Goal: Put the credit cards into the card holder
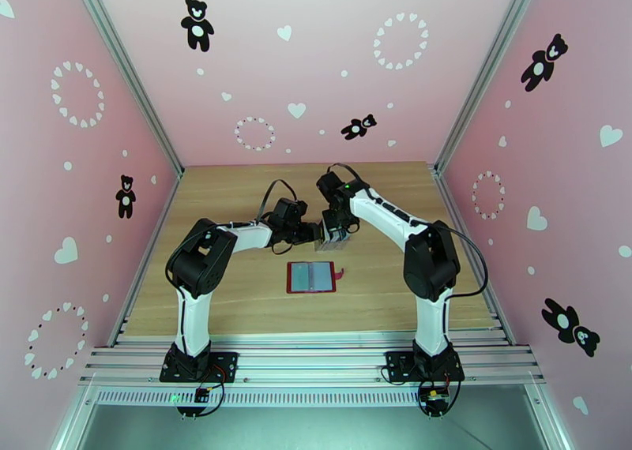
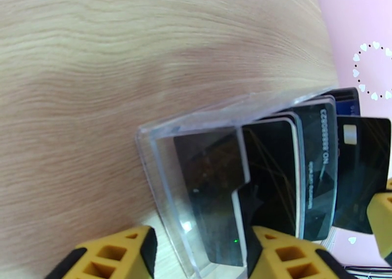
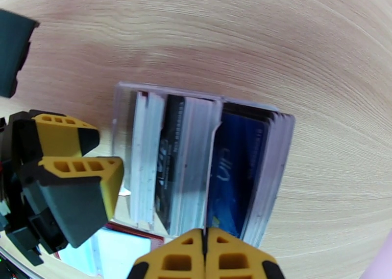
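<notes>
Right gripper: jaws pressed together, tips at a blue card's near edge in the clear rack. Left gripper: jaws part-open astride the rack's end, grip unclear

Two white-shelled arms with bulky black joints, thin black cables looping off each, green indicator light, black base plates — end effector fingers yellow with cut-out cells

From above, the left gripper and right gripper hide most of the clear rack — contents too small to tell. At the right wrist, the wallet is blurred — cropped by the bottom edge.
</notes>
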### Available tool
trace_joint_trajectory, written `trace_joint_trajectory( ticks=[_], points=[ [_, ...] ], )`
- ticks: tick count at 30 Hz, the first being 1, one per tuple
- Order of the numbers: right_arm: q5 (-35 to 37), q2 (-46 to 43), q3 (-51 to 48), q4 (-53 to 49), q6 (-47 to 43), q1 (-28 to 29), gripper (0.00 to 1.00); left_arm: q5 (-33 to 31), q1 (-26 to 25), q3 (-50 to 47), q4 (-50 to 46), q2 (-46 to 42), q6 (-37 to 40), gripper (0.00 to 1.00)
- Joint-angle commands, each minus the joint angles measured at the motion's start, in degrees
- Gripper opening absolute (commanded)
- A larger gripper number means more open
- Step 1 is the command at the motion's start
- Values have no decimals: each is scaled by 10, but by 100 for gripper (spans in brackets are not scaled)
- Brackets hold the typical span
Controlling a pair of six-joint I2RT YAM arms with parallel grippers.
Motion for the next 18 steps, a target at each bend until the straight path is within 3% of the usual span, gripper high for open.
trace_joint_trajectory(
  ticks=[1, 18],
  points=[
    [-25, -11, -6, -27, 0, 9, 0, -9, 0, 2, -39, 14, 17, 54],
    [-20, -39, -18, -61, -17, 8, 0, -12, 0, 2, -42, 12, 20, 54]
  ],
)
